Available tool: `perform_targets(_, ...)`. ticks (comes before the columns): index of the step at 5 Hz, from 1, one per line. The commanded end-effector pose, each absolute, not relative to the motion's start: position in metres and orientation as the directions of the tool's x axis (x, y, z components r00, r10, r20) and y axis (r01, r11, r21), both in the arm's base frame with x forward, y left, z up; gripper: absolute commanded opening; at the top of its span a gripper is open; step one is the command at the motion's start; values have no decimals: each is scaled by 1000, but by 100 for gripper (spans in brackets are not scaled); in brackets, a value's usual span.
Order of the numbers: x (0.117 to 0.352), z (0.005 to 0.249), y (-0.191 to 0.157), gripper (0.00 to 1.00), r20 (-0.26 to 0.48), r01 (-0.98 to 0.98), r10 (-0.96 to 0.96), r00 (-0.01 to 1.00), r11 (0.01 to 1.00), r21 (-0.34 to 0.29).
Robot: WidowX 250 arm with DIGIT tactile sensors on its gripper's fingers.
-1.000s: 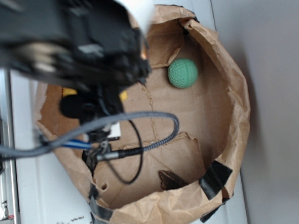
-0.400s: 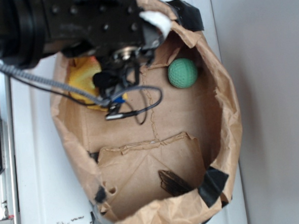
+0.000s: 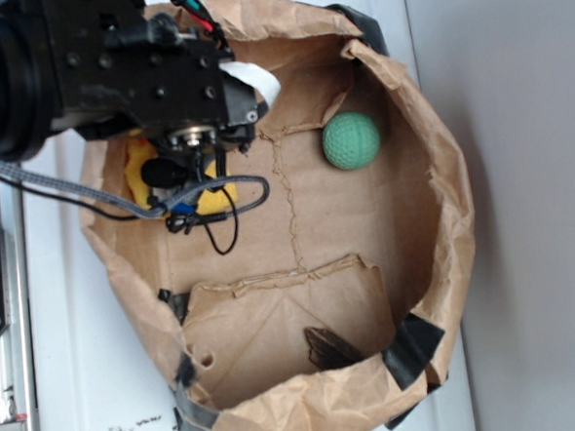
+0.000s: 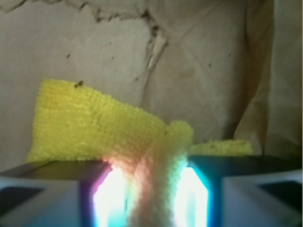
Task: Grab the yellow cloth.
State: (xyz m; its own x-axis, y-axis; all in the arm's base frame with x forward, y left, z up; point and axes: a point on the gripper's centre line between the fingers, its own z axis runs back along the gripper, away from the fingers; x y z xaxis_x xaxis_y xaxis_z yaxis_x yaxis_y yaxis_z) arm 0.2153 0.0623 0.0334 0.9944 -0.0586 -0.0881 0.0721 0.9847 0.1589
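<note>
- Cloth (image 4: pixel 102 125): yellow terry fabric lying on the floor of the bag (image 3: pixel 442 216), by the bag's left wall and toward its far edge. In the exterior view only small patches of it (image 3: pixel 208 198) show from under the arm.
- Arm (image 3: pixel 93 71): black, entering from the top-left corner of the exterior view and reaching over the bag's left rim. Its head points down into the bag, directly over the cloth. A grey cable (image 3: pixel 71 190) loops from it along the bag's left side, and a thinner black wire hangs beneath the wrist.
- Gripper (image 4: pixel 156 194): the jaws stand nearly closed, with a raised fold of the cloth pinched between them. The fold fills the narrow gap and rises above the fingertips.
- Wrist view only: the pinched fold, the terry weave, and the rest of the cloth spread flat behind the fingers against creased brown paper.
- Exterior view only: the whole bag, the arm's body, and the other contents.
- Bag: brown paper, rim rolled down, patched with black tape at the near corners; it stands on a white surface (image 3: pixel 73 385).
- Ball (image 3: pixel 351 140): green, textured, on the bag floor near the far-right side, well apart from the cloth and gripper.
</note>
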Motion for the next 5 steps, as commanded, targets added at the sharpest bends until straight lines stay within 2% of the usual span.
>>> perform_targets(1,242,61,76,0,6,15,-16,1000,991,133)
perform_targets(2,251,98,67,0,86,12,-19,996,997,77)
perform_targets(3,246,137,49,0,128,62,-62,990,998,9)
perform_targets(5,216,185,13,0,196,56,-48,980,998,-39)
